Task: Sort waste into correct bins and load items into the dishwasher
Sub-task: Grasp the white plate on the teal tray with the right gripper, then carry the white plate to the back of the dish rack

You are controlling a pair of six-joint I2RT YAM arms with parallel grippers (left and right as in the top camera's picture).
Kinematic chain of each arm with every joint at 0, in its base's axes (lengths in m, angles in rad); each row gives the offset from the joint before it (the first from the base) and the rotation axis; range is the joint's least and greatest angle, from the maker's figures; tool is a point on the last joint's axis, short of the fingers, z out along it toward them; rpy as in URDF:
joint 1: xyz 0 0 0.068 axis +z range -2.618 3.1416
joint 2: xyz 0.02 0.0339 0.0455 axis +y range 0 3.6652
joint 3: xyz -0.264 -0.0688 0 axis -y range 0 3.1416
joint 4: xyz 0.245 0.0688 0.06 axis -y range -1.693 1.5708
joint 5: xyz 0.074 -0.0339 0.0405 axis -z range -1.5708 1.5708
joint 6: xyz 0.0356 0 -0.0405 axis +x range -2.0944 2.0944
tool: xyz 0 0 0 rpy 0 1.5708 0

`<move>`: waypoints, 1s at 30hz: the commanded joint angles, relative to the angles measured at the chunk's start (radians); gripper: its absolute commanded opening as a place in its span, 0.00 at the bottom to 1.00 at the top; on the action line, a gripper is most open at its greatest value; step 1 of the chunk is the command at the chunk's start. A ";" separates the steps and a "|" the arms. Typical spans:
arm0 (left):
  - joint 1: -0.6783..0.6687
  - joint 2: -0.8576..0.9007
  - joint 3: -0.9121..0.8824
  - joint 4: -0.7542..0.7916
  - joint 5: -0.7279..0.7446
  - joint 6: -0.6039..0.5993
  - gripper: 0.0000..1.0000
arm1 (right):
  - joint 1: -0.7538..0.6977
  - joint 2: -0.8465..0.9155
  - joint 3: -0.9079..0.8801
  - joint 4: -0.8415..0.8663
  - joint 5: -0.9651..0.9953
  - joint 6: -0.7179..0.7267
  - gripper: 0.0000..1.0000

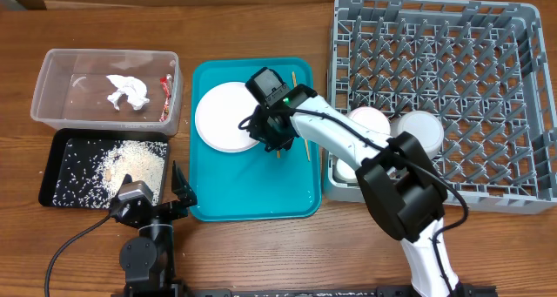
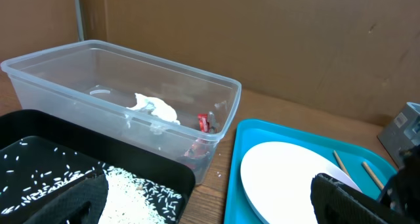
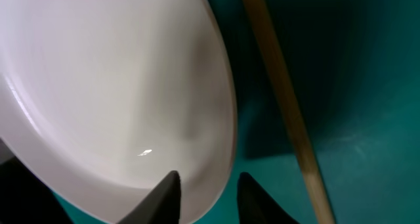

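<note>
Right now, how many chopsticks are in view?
2. First chopstick and second chopstick lie side by side on the teal tray, right of the white plate; the right arm covers parts.

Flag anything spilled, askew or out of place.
Nothing stands out. The rice lies inside the black tray, napkin and wrapper inside the clear tub, plate and chopsticks on the teal tray, bowls in the rack.

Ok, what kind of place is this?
Likely a lab bench staged as a dish-clearing station: a wooden table with a grey dish rack, a teal serving tray holding a white plate, and a clear waste tub.
</note>
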 commanded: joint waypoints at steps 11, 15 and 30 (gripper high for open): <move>0.006 -0.011 -0.004 0.002 -0.002 0.012 1.00 | 0.010 -0.038 0.008 -0.023 0.041 -0.142 0.04; 0.006 -0.011 -0.004 0.002 -0.002 0.012 1.00 | 0.010 -0.199 0.008 -0.075 0.240 -0.224 0.04; 0.006 -0.011 -0.004 0.002 -0.002 0.012 1.00 | -0.019 -0.697 0.008 -0.361 1.561 -0.410 0.04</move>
